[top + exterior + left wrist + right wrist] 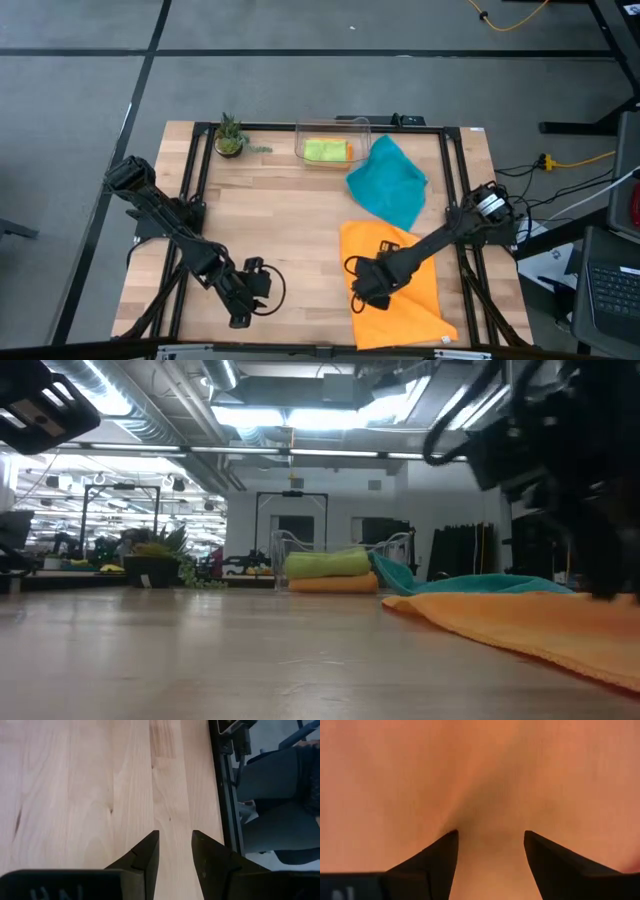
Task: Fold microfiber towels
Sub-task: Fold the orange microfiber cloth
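An orange towel (400,290) lies spread on the table at the near right, and shows in the low view (540,622). A teal towel (388,182) lies crumpled beyond it, with one corner overlapping its far edge. A folded lime green towel (322,150) and an orange one (325,584) sit in the clear bin (360,128) at the far edge. My right gripper (362,290) points down, open, over the spread orange towel's left part (490,795). My left gripper (175,837) hangs open over bare wood at the near left. My right gripper's open fingers (445,850) come from above at the spread orange towel, near its left edge, either side of a shallow crease (480,805). I cannot tell whether the tips touch the cloth. The towel lies flat on the table.
A small potted plant (230,138) stands at the far left corner. Black frame rails (190,200) run along the table's sides. Bare wood (290,230) lies between the two arms. A person's legs (280,795) show beyond the table's edge in the left wrist view.
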You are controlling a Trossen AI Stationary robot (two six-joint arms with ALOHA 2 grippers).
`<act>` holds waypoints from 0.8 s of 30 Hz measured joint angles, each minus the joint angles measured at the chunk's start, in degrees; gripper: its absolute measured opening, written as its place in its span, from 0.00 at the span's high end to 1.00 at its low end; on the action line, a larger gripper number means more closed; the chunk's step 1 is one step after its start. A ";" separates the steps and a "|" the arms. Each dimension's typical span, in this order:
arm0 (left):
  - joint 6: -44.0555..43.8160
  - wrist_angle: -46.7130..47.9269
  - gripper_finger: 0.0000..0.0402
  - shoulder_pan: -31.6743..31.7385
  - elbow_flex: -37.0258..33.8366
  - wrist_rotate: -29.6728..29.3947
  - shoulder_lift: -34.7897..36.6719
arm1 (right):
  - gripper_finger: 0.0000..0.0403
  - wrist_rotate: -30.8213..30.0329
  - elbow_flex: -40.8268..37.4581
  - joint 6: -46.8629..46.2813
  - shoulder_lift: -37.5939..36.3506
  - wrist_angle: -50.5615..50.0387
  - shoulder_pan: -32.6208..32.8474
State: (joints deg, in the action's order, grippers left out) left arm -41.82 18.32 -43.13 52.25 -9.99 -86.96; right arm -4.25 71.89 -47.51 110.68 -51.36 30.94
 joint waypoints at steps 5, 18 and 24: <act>0.02 -0.01 0.73 1.07 0.00 -0.01 0.00 | 0.43 -4.99 -6.26 3.65 -0.27 24.18 -0.69; 0.02 0.01 0.73 1.61 0.00 -0.01 0.00 | 0.43 -11.20 -14.49 16.62 4.97 73.19 -10.77; -4.28 -6.04 0.73 1.45 -0.02 -7.53 -0.33 | 0.43 -11.32 -8.99 16.24 2.38 60.79 -13.27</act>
State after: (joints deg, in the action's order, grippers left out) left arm -46.10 12.27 -41.68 52.23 -17.51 -87.29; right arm -15.58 62.90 -31.27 113.06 9.43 17.67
